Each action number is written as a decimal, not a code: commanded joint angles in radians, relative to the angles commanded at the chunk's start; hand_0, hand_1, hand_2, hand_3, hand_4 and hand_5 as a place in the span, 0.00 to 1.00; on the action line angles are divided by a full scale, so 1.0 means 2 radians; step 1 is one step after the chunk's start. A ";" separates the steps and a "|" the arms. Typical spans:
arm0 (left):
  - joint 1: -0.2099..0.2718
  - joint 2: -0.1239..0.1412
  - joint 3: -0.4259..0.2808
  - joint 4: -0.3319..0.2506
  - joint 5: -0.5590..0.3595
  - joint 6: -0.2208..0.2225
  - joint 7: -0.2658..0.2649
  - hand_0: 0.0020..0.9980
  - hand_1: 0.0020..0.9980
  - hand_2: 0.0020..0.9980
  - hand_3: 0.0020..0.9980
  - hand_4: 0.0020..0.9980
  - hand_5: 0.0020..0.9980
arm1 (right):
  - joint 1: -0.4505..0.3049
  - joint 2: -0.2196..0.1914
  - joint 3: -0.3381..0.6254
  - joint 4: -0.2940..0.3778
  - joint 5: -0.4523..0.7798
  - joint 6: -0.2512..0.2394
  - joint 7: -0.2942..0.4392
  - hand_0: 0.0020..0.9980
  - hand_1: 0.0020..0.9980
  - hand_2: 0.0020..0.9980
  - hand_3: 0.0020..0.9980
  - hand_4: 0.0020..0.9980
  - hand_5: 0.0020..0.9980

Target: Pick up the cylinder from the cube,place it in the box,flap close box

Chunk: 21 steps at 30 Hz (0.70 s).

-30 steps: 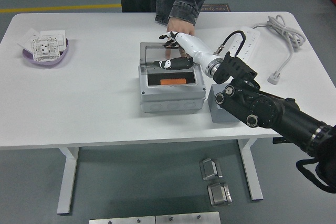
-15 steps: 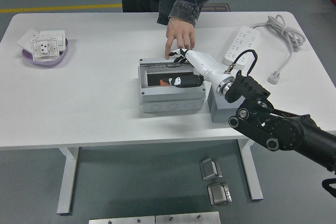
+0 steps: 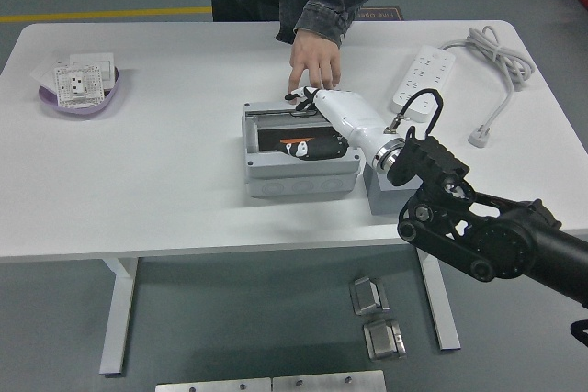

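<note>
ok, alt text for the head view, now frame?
The robot's white right hand reaches over the nearly shut grey plastic box, where an orange object shows inside. A person's hand touches the box's far edge.

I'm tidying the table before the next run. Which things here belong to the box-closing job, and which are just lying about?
Job: grey box, its lid nearly shut, orange cylinder inside, grey cube, right hand on the lid, person's hand at the box's far edge.

Lying about: power strip with cable, purple dish of switch plates.
</note>
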 joint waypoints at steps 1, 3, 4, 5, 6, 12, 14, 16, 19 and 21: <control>0.000 0.000 -0.001 0.000 0.001 0.000 0.000 0.62 0.57 0.54 0.58 0.42 0.08 | -0.002 -0.001 -0.002 0.000 0.002 0.000 0.001 0.64 0.63 0.70 0.84 0.92 0.58; 0.001 0.000 -0.004 0.000 0.003 0.000 0.000 0.62 0.57 0.54 0.58 0.42 0.08 | -0.006 -0.002 -0.004 0.000 0.007 -0.002 0.003 0.64 0.63 0.70 0.84 0.92 0.58; 0.001 0.000 -0.004 0.000 0.003 0.000 0.000 0.62 0.57 0.54 0.58 0.42 0.08 | -0.009 -0.002 -0.005 -0.001 0.009 -0.002 0.003 0.64 0.63 0.70 0.84 0.92 0.58; 0.001 0.000 -0.003 0.000 0.002 0.001 -0.001 0.62 0.57 0.54 0.58 0.42 0.08 | -0.012 -0.003 -0.005 -0.001 0.011 -0.003 0.004 0.64 0.63 0.70 0.84 0.92 0.58; 0.001 0.000 -0.002 0.000 0.001 0.001 -0.001 0.62 0.57 0.54 0.58 0.42 0.08 | -0.015 -0.003 -0.004 -0.001 0.011 -0.003 0.004 0.62 0.63 0.70 0.84 0.92 0.58; 0.003 -0.001 -0.001 0.000 0.000 0.001 0.000 0.62 0.57 0.54 0.58 0.42 0.08 | -0.031 -0.007 0.011 0.011 -0.002 0.000 -0.002 0.60 0.63 0.70 0.84 0.92 0.59; 0.003 -0.001 -0.002 0.000 0.002 0.001 0.000 0.62 0.57 0.54 0.58 0.42 0.08 | -0.035 -0.011 0.025 0.017 -0.009 0.003 -0.004 0.60 0.63 0.70 0.84 0.92 0.59; 0.003 0.000 -0.007 0.000 0.007 0.001 0.000 0.62 0.57 0.54 0.58 0.42 0.08 | -0.043 -0.022 0.048 0.027 -0.027 0.013 -0.011 0.60 0.63 0.70 0.84 0.92 0.59; 0.004 0.000 -0.016 0.000 0.015 0.001 0.000 0.62 0.57 0.54 0.58 0.41 0.08 | -0.063 -0.041 0.088 0.048 -0.058 0.034 -0.027 0.60 0.63 0.70 0.85 0.92 0.61; 0.005 0.000 -0.023 0.000 0.023 0.001 0.000 0.62 0.57 0.54 0.58 0.41 0.08 | -0.082 -0.054 0.118 0.065 -0.078 0.049 -0.037 0.60 0.63 0.70 0.85 0.92 0.61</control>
